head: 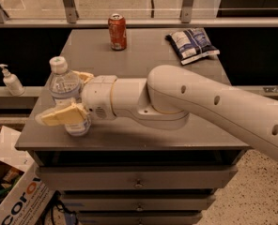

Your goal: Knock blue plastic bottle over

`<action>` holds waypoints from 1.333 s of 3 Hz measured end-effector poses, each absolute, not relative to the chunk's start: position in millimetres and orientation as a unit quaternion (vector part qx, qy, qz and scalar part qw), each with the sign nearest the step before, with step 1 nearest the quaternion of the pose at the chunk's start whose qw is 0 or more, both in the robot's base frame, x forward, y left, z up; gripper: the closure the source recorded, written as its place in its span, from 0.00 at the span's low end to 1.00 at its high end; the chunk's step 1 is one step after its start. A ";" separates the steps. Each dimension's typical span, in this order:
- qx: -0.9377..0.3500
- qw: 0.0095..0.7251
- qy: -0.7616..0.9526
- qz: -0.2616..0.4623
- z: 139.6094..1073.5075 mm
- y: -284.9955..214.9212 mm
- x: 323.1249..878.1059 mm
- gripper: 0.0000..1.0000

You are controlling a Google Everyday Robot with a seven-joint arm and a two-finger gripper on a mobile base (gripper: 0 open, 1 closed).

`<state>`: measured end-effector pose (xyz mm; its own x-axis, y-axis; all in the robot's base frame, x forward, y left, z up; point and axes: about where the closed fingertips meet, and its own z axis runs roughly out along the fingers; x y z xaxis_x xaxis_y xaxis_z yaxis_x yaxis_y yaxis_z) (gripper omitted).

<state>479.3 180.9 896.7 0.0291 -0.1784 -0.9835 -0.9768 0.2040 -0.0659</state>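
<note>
Gripper (61,97) hovers low over the tabletop (143,55) at its front corner nearest the white pump bottle (11,80), its 2 fingers spread apart, flanking the blue plastic bottle (64,86). That bottle stands between them, leaning slightly.

you're in an office or lab sort of workspace: a grey drawer cabinet (134,184) on speckled floor (254,193), a glass railing (68,3) behind, a printed cardboard box (12,198) alongside. the gripper (66,97) sits over the cabinet's front left, fingers spread around the blue plastic bottle (64,83).
</note>
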 end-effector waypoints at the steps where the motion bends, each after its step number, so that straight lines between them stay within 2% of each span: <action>1: -0.496 0.517 0.580 0.388 897.0 179.1 479.0 0.64; 2: -0.496 0.517 0.580 0.387 898.1 179.0 479.0 0.88; 3: -0.495 0.523 0.595 0.358 914.3 134.2 485.0 1.00; 4: -0.495 0.531 0.614 0.310 940.6 73.9 490.6 1.00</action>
<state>490.6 73.9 940.6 0.0537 -0.2783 -0.9590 -0.9371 0.3176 -0.1447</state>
